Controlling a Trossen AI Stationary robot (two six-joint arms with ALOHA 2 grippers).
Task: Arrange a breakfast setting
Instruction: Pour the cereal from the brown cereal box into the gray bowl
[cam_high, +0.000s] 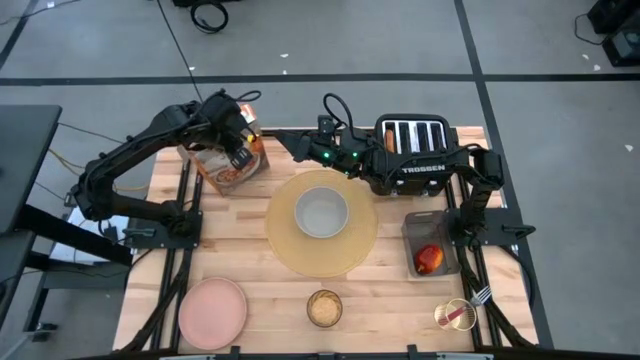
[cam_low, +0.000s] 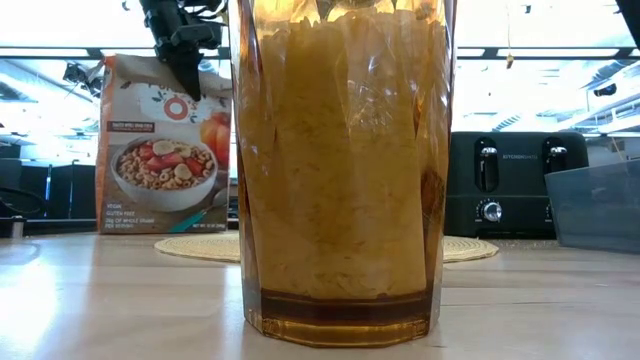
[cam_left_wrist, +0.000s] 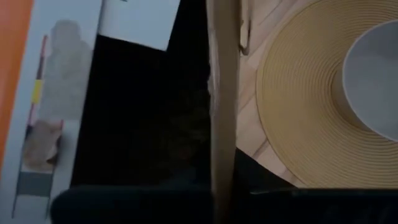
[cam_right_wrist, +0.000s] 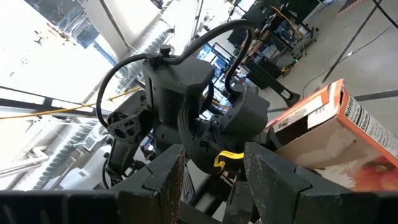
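The tan placemat (cam_high: 320, 250) lies mid-table with the grey bowl (cam_high: 320, 212) on it. The pink plate (cam_high: 212, 312) lies near left, and the amber glass (cam_high: 324, 308) stands at the near edge, filling the low view (cam_low: 340, 170). The apple (cam_high: 429, 258) lies in a clear bin (cam_high: 412, 225). The red-handled fork (cam_high: 470, 305) sits in a small clear cup. My left gripper (cam_high: 237, 150) is at the top of a cereal box (cam_high: 228, 170) and shut on it. My right gripper (cam_high: 300, 145) is open and empty beside it. My left gripper comes from above, pointing down (cam_low: 190, 80), onto the cereal box's open top. A cardboard wall of the box (cam_left_wrist: 224, 124) runs between its fingers, with the dark inside of the box on one side. The box stands with its base on the table.
The black four-slot toaster (cam_high: 413, 135) stands at the far right, under my right arm. The bin is at the right edge. Bare wood lies between the plate, the glass and the placemat.
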